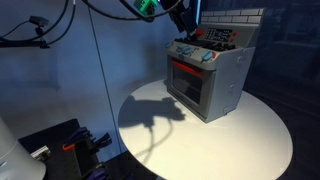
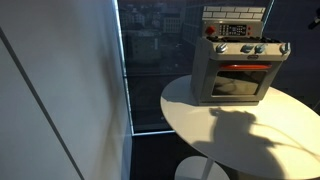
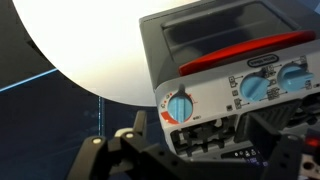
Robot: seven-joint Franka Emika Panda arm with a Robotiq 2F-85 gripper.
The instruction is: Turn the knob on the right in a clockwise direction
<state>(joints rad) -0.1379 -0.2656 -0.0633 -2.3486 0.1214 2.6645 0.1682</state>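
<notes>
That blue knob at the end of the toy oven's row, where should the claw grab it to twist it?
Probably the raised bar across the blue knob, one finger on each side, coming straight at the toy oven's front panel. The knob sits low against the panel, so its rim offers little; the bar gives purchase.

Dim, bluish light; hard shadow (image 1: pixel 150 118) crosses the white table (image 1: pixel 250 138).

Both exterior views high, sharing toy oven (image 1: pixel 208 75), round table (image 1: pixel 250 140); wrist view close on knobs (image 3: pixel 180 106).
</notes>
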